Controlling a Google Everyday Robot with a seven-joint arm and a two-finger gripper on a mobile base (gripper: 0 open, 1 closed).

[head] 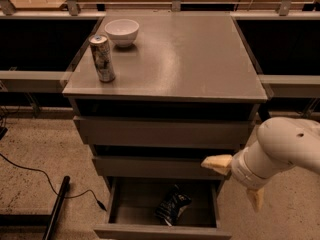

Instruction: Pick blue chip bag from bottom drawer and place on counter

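The blue chip bag point(172, 209) lies crumpled inside the open bottom drawer point(162, 230), near its middle. The two drawers above it are shut. The counter point(190, 59) is the broad grey-brown cabinet top. My gripper point(236, 181) hangs off the cabinet's right front, level with the middle drawer and above and to the right of the bag. Its two pale fingers point(217, 163) are spread apart with nothing between them.
A silver patterned drink can point(102, 58) stands at the counter's left front, and a white bowl point(122, 32) sits behind it. A black pole point(56, 209) and a cable point(30, 171) lie on the speckled floor at the left. Dark shelving flanks the cabinet.
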